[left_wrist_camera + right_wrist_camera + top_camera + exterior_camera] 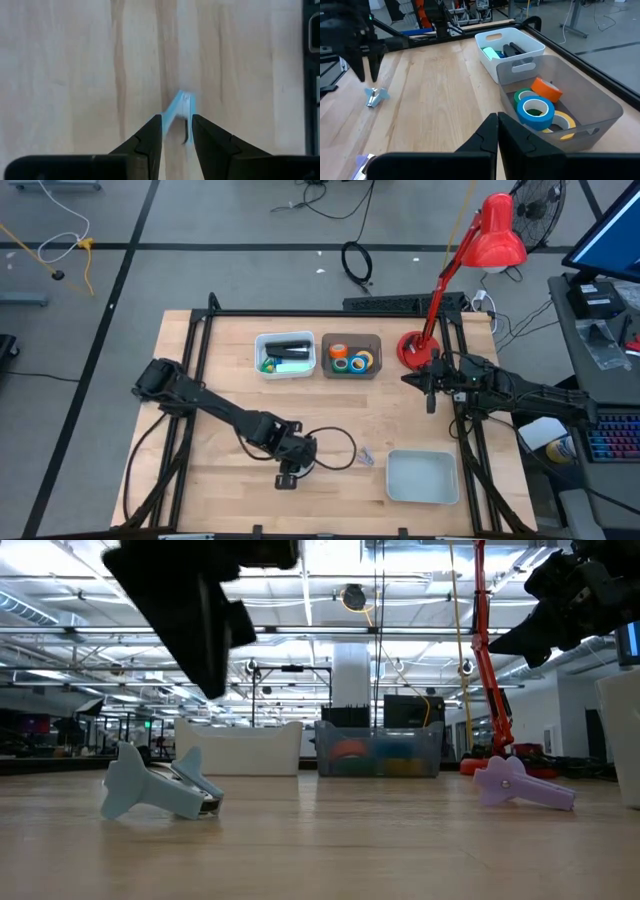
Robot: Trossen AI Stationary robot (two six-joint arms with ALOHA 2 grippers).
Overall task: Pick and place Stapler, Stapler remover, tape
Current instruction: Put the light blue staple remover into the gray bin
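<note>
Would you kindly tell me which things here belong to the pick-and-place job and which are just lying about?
Job:
- black stapler in the white bin
- blue staple remover
- lilac staple remover
- four tape rolls in the grey bin

Lying about:
- red desk lamp
- green lump beside the stapler
- white tray

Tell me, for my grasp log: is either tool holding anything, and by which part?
Nothing is held. The left tool hangs open above the blue remover, which lies on the table; the right tool is shut, empty.
</note>
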